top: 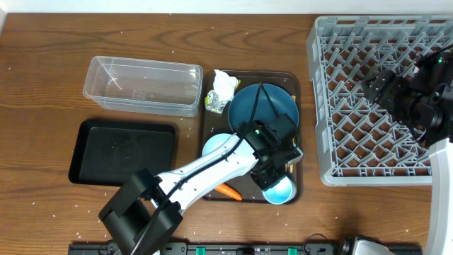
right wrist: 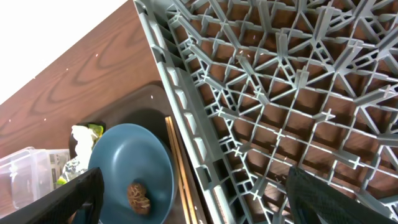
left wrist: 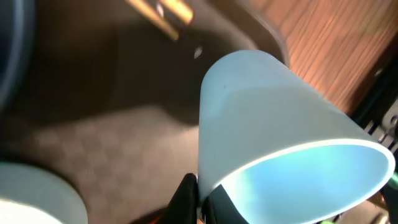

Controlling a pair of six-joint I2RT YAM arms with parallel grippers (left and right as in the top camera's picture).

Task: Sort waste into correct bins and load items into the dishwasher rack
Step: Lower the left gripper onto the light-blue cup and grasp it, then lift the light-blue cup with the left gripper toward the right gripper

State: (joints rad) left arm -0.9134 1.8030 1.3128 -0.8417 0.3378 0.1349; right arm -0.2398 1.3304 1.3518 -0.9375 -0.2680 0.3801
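Wooden table bears a brown serving tray; at its near right corner the left gripper is clamped on the rim of the blue-inside cup. Lift straight up before crossing to the dishwasher rack, where the right gripper hovers wide open, empty.

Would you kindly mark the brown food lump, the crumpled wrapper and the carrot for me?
brown food lump (right wrist: 138, 196), right wrist view, its middle.
crumpled wrapper (top: 222, 91), overhead view, its white middle.
carrot (top: 228, 190), overhead view, mid-length.
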